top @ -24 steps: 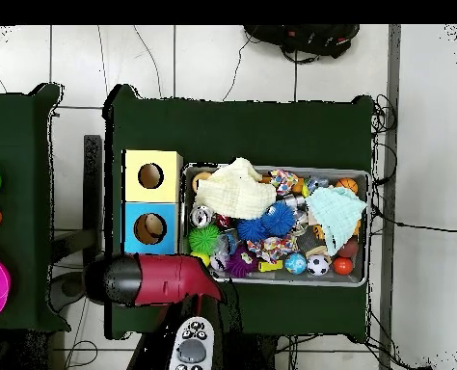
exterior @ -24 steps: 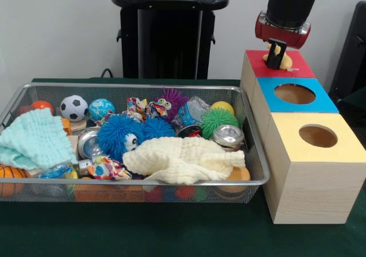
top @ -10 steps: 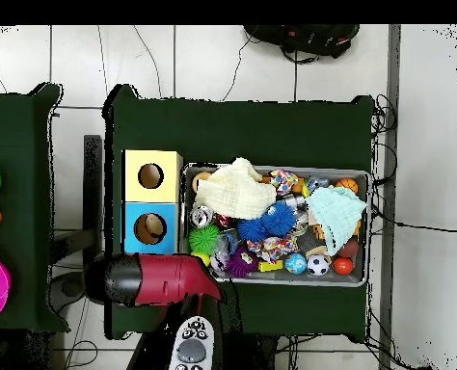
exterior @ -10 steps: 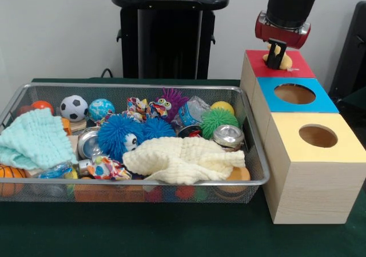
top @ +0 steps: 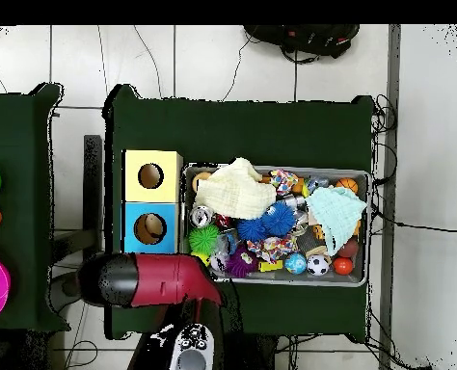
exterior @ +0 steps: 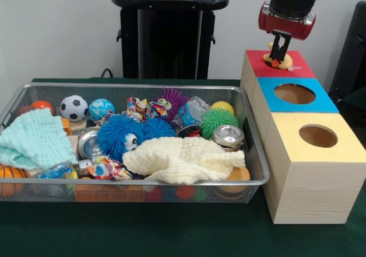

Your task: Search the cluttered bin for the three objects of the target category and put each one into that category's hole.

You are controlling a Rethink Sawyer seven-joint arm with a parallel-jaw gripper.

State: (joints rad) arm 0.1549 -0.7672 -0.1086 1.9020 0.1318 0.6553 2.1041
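Front view: the gripper [exterior: 279,52] hangs over the red-topped box [exterior: 289,66], its fingers close together just above a yellow toy [exterior: 277,60] resting on the red top. Wire bin [exterior: 258,166] sits packed alongside. Overhead: the arm [top: 150,280] covers that box.

Metal wire-mesh bin [exterior: 251,154], wood boxes [exterior: 311,194], waffle cloth [exterior: 183,159], shiny can [exterior: 229,135]

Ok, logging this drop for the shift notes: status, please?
Tool above the red-topped box, shut. Yellow object sitting on that red top beneath it. Blue and yellow holes unobstructed.
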